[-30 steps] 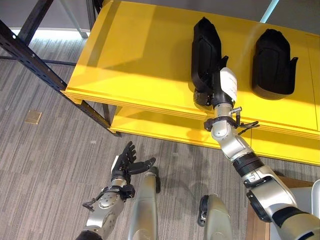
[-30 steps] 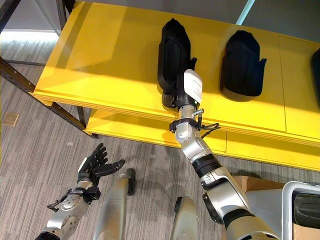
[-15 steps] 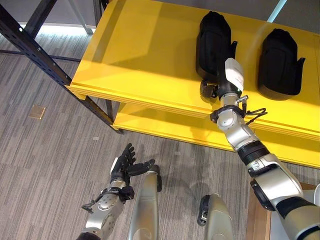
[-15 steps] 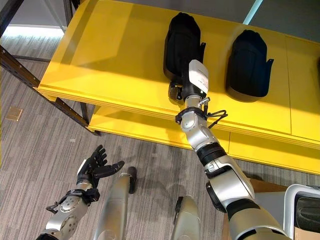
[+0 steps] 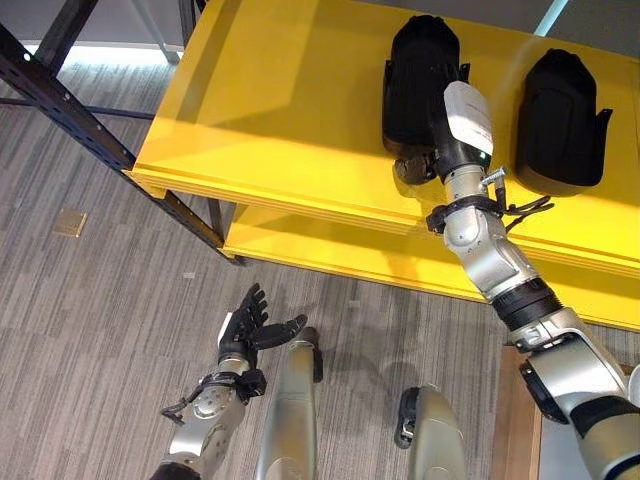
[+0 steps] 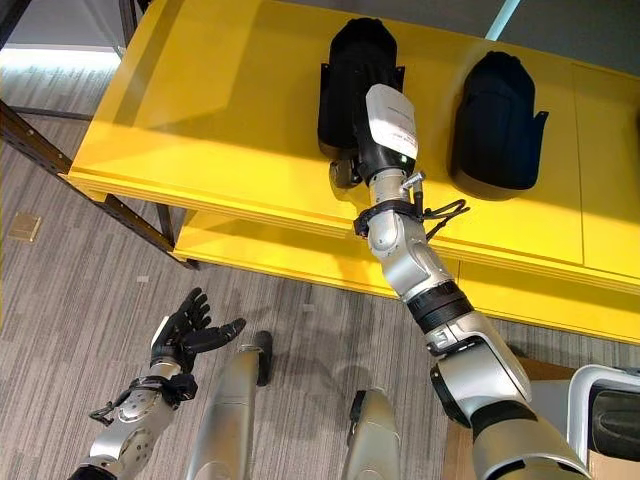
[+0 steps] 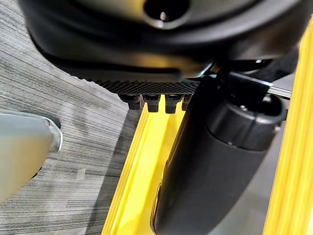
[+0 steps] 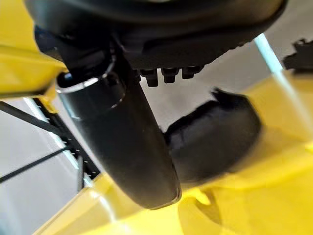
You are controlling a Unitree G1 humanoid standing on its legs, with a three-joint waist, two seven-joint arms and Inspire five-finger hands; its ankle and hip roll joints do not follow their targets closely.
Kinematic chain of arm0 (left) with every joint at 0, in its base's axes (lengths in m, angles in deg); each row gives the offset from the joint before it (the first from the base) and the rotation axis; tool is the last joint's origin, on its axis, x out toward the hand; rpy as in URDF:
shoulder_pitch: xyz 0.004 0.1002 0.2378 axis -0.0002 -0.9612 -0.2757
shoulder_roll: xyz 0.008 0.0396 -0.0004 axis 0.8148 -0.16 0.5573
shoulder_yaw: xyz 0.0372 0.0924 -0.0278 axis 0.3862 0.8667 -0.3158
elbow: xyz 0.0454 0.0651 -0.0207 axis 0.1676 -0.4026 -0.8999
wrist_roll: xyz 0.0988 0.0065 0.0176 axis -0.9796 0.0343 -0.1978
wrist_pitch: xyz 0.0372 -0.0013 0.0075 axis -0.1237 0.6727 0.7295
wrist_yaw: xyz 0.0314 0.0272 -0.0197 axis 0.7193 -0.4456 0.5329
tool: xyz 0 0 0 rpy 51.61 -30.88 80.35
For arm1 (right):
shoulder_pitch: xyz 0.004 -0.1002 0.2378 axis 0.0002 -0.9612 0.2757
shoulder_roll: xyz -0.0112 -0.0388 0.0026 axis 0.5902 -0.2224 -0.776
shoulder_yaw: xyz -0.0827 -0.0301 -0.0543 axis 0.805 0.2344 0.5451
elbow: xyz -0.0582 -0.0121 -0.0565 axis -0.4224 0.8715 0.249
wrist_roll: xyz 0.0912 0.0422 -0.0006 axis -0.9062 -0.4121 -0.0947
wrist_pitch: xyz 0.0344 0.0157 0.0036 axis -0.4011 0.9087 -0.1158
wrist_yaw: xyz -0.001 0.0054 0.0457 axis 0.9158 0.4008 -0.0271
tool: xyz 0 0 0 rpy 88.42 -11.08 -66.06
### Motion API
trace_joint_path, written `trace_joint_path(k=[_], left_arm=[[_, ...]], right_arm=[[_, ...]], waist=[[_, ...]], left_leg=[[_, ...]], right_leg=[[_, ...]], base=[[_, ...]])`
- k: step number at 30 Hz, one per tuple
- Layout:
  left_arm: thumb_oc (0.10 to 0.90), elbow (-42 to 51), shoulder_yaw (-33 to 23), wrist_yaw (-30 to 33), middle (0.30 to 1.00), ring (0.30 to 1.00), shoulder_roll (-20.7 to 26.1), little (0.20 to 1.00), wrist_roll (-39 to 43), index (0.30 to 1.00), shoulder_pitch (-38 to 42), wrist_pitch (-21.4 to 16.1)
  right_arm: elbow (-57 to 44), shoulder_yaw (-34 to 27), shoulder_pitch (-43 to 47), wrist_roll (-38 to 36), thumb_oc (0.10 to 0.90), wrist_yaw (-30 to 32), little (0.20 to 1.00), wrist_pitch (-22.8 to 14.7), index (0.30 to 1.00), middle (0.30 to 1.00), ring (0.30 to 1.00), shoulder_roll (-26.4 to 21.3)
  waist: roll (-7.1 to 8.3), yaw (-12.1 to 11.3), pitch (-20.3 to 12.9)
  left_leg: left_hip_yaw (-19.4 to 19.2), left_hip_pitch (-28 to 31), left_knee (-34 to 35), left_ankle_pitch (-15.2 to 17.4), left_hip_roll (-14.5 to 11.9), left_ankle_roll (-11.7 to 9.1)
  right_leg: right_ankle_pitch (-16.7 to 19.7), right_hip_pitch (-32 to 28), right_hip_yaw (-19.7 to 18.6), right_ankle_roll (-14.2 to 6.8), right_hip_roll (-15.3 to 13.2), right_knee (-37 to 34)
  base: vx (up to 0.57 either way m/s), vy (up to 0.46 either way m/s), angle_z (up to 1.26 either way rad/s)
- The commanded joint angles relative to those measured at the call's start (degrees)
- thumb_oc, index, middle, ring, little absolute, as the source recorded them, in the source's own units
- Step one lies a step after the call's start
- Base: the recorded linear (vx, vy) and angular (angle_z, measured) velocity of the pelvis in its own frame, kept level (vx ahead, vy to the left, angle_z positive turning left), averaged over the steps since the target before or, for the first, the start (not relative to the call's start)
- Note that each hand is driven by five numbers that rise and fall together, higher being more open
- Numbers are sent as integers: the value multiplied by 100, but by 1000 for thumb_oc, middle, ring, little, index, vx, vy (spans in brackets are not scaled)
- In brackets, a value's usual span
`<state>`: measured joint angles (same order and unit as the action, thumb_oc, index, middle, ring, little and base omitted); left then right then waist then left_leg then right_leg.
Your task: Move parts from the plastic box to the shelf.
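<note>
The yellow shelf [image 5: 290, 110] carries at least three black parts: one [image 5: 415, 75] at the right hand [image 5: 412, 168] and others [image 5: 560, 120] well apart to its right. That hand does not grip the part. The left hand [image 5: 245, 330] hangs over the floor [image 5: 90, 300], fingers spread.

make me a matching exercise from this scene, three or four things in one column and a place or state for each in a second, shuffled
Things:
1. left hand
2. right hand
3. second black part
4. yellow shelf

Places or states:
a. lies alone on the shelf, to the right
b. carries the black parts
c. fingers spread, low over the floor
d. at the near end of the black part

Pairs: 1-c, 2-d, 3-a, 4-b
</note>
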<state>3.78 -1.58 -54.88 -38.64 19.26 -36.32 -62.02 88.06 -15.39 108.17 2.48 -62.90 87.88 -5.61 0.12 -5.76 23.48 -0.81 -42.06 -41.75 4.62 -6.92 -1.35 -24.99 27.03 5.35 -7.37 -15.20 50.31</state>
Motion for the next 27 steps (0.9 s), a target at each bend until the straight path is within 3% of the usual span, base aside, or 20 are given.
trace_joint_path(k=[1, 18, 27], left_arm=[[900, 396, -180, -170, 1000, 1000, 4, 1000, -113, 1000, 28, -454], [900, 414, -333, -108, 1000, 1000, -82, 1000, -233, 1000, -87, -351], [900, 446, -330, -147, 1000, 1000, -72, 1000, -262, 1000, -129, -337]], right_arm=[[-744, -189, 349, 310, 900, 135, 1000, -420, 1000, 1000, 1000, -384], [-2476, -690, -390, 309, 900, 46, 1000, -796, 1000, 1000, 1000, -429], [-2531, -698, -447, 203, 900, 17, 1000, -851, 1000, 1000, 1000, -489]], waist=[[-9, -42, -241], [71, 118, -298], [98, 141, -342]], left_leg=[[445, 242, -388, 690, -463, -273], [418, 238, -401, 709, -517, -291], [415, 237, -375, 681, -535, -309]], right_leg=[[637, 44, 50, 230, 15, -423], [618, 103, 21, 243, 43, -386], [599, 161, -5, 253, 72, -367]], base=[[0, 0, 0], [0, 0, 0], [0, 0, 0]])
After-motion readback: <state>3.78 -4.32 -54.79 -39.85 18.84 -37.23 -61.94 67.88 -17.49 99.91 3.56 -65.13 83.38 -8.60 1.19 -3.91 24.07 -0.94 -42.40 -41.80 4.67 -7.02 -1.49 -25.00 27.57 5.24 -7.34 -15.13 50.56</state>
